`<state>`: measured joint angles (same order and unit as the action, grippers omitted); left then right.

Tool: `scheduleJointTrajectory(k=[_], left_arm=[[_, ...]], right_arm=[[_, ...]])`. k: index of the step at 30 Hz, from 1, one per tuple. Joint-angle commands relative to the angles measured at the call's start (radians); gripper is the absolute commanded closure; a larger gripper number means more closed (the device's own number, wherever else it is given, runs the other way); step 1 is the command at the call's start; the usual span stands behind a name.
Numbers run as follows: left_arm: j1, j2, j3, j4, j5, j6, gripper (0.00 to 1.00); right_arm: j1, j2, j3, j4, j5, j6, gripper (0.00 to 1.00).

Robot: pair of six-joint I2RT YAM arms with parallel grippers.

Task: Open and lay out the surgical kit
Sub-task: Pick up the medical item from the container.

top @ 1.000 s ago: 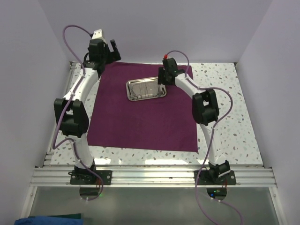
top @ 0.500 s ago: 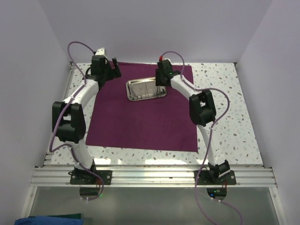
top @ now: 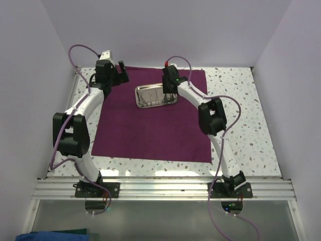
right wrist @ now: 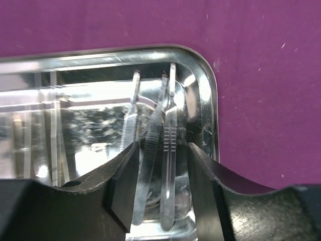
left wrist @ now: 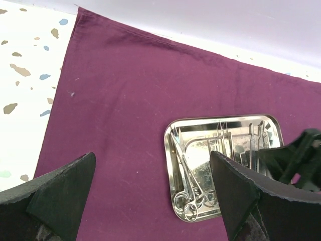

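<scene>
The dark purple cloth lies spread flat on the table. On its far middle stands the small steel tray, its rim also showing in the left wrist view, with ring-handled scissors along its left side. My right gripper reaches down into the tray's right end. Its jaws stand on either side of two thin ribbed silver handles, with small gaps left. My left gripper hangs wide open above the cloth's far left part, left of the tray, holding nothing.
Speckled white tabletop surrounds the cloth on the left, right and near sides. Walls close in the back and both sides. An aluminium rail with the arm bases runs along the near edge. The right arm's black gripper shows at the tray's right end.
My right gripper has moved only slightly at the tray's right end, its jaws narrowing around the handles. The left gripper has shifted slightly over the cloth's far left corner, still wide open.
</scene>
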<state>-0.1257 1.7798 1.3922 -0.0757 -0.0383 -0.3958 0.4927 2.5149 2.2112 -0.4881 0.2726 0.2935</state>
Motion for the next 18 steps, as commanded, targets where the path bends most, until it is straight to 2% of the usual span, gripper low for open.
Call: scheduleJointTrajectory(k=[1,8,14,15,18], left_arm=[[0.005,-0.03,-0.01,0.054,0.011,0.026,0.0],[0.005,-0.017,-0.009,0.054,0.008,0.025,0.0],[0.006,-0.016,-0.009,0.056,0.002,0.023,0.0],[0.008,-0.016,-0.009,0.057,0.002,0.023,0.0],[0.009,-0.013,-0.007,0.057,0.003,0.023,0.0]], right_arm=[[0.001,0.039,0.038,-0.026,0.042,-0.022,0.54],[0.001,0.117,0.103,-0.073,0.033,-0.019,0.62],[0.004,0.165,0.162,-0.125,0.02,-0.016,0.82],[0.003,0.17,0.166,-0.132,0.02,-0.017,0.89],[0.003,0.18,0.166,-0.145,0.027,-0.022,0.94]])
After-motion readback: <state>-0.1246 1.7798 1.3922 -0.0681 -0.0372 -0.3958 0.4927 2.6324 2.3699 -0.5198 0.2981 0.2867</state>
